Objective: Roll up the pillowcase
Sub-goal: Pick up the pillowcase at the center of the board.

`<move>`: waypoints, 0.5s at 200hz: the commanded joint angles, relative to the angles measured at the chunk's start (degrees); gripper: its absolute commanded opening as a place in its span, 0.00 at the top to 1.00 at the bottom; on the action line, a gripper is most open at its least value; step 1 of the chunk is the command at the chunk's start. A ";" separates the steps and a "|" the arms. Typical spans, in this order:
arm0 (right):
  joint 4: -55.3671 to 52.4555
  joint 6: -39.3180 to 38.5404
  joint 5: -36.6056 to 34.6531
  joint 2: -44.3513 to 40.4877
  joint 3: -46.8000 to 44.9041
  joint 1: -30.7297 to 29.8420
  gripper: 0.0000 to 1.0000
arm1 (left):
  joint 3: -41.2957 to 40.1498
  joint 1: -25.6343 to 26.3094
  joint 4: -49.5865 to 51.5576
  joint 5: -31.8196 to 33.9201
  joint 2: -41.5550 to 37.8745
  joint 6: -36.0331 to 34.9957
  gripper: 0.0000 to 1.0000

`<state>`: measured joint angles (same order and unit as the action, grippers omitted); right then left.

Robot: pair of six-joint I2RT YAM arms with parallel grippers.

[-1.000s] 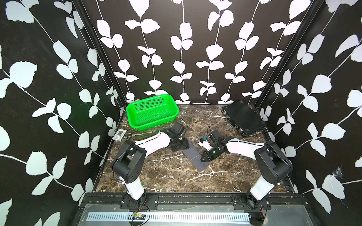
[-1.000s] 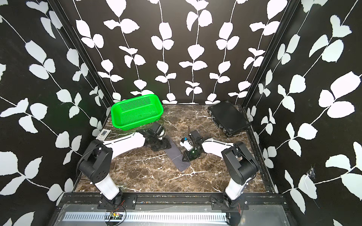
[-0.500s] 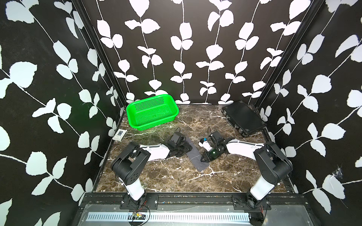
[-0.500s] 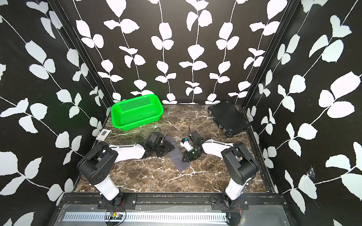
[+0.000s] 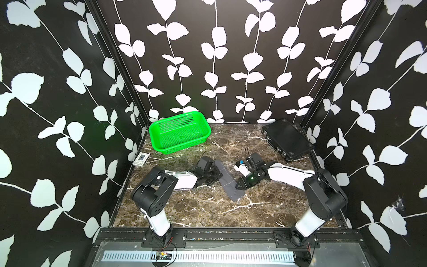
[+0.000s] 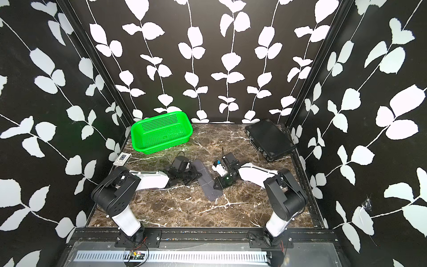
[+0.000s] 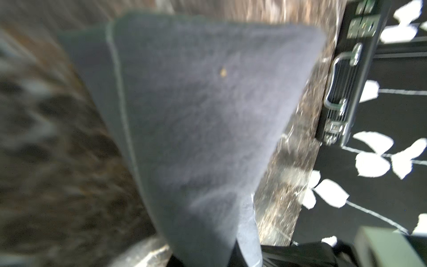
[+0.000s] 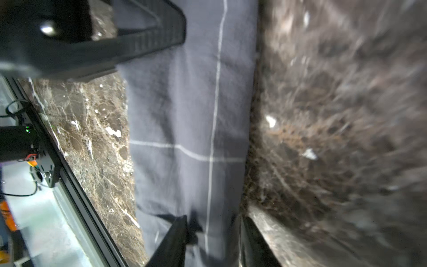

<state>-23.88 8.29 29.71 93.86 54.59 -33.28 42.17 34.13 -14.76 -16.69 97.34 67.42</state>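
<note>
Left tool [image 5: 216, 173] now down at pillowcase [image 5: 228, 183]

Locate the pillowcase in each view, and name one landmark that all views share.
Top view: pillowcase at the centre of the marble tabletop.
Top view: pillowcase again central.
Left wrist: fills the middle.
Right wrist: strip through the middle.
Shared landmark: the marble tabletop.

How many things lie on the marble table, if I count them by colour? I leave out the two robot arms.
Green: 1, the basket
Black: 1, the rigid flat case
Dark grey with thin white lines: 1, the pillowcase
White: 1, a small flat device at the table's edge, too small to identify
Total: 4
</note>
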 commanded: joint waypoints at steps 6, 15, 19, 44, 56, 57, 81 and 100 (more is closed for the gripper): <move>-2.62 -1.04 -4.74 -6.59 5.05 1.68 0.52 | 4.96 -4.27 3.65 0.73 -6.27 -3.32 1.00; -3.12 -1.34 -5.95 -8.18 6.11 2.59 0.51 | 7.48 -5.89 6.87 0.10 -7.74 -5.31 1.00; -3.35 -1.56 -6.46 -8.77 6.45 2.99 0.50 | 8.65 -6.67 8.09 -0.13 -8.41 -6.14 1.00; -3.73 -1.66 -9.20 -11.65 8.45 5.62 0.46 | 15.37 -11.56 15.76 0.78 -12.43 -10.75 1.00; -3.72 -1.53 -9.78 -12.22 9.03 6.45 0.44 | 16.92 -13.60 17.20 4.01 -14.55 -10.81 1.00; -3.72 -1.53 -9.82 -12.31 9.08 6.50 0.44 | 16.95 -13.76 17.17 4.42 -14.73 -10.68 1.00; -2.98 -0.73 -12.37 -12.78 9.59 7.10 0.40 | 18.07 -16.55 14.04 13.67 -16.92 -6.99 1.00; -2.62 0.19 -13.64 -12.70 10.12 7.56 0.39 | 19.08 -17.75 10.70 21.52 -16.52 -3.68 1.00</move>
<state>-26.24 7.49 19.22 81.58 62.63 -26.13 60.10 17.45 -2.26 -6.48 80.82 60.66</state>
